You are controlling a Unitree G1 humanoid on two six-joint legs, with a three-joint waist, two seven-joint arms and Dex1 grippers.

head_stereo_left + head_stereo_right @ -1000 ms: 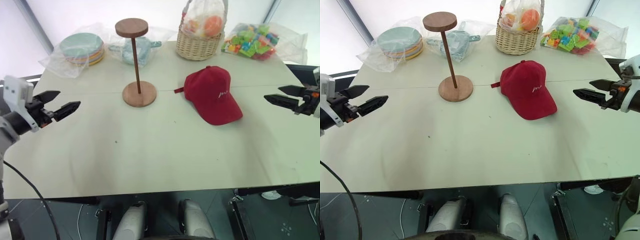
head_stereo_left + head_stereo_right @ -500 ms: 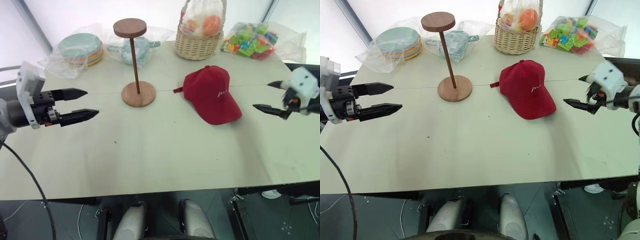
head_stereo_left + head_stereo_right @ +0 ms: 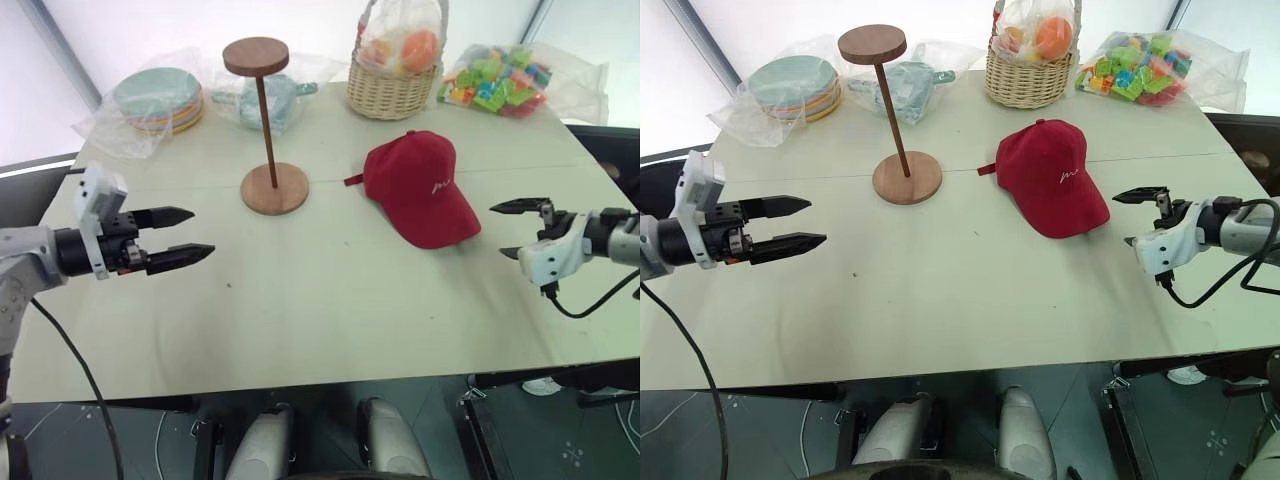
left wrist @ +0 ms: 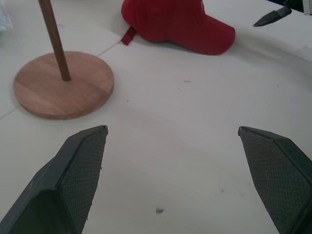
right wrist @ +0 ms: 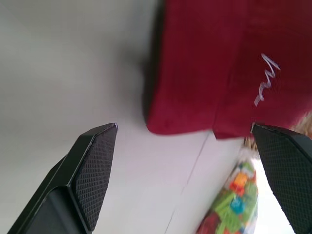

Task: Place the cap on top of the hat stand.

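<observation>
The cap [image 3: 422, 187] lies flat on the counter [image 3: 330, 290], brim toward the robot's right, with nothing touching it. Just to its left stands the hat stand [image 3: 268, 130], upright, its disc top bare. At the far edge sit a wicker basket [image 3: 395, 82], a bag of plates [image 3: 160, 98] and a bag of coloured blocks [image 3: 495, 82].

The right end effector [image 3: 515, 228], a moment ago out by the counter's edge and pointing level, has now swung in and turned so that its fingers stand one above the other, spread wide and released, near the brim but not at it. The left end effector [image 3: 180, 236] has likewise come inward over the counter, released and holding nothing, well apart from the stand's base.

To my eye the right arm is lining up for the brim; the pickup is not yet begun.
</observation>
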